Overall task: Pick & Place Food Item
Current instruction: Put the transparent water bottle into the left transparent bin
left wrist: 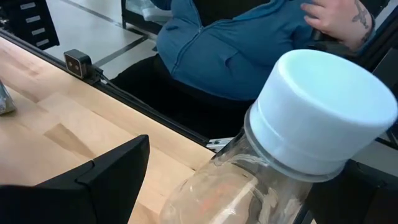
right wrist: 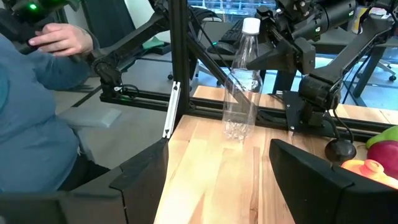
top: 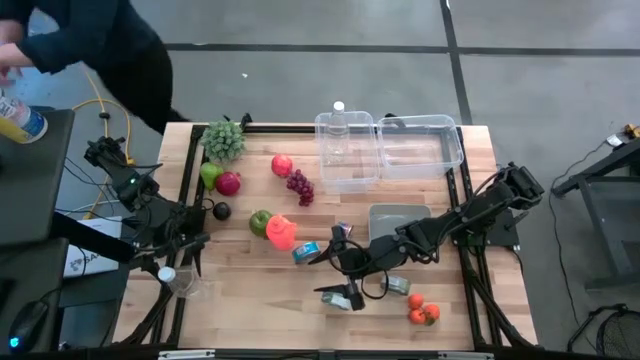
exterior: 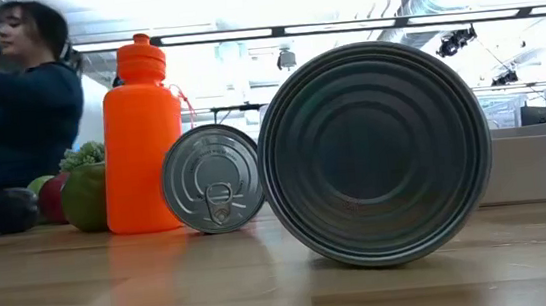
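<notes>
From above, the bottle (top: 172, 278) is only a clear smudge at the left gripper (top: 178, 270). The right wrist view shows it upright and white-capped by the table edge. The left gripper's fingers (left wrist: 118, 171) stand spread either side of its neck, one plainly clear of it. The right gripper (top: 338, 268) hangs open over the cans (exterior: 374, 153) — ribbed, lying on their sides.

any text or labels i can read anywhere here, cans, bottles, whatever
No text can be read in any view.
Orange bottle: no print visible.
Small can and large can: bare metal ends only, no lettering.
Clear bottle with white cap: no label.
Bottle at the high view's left edge: has a label, too blurred to read.
</notes>
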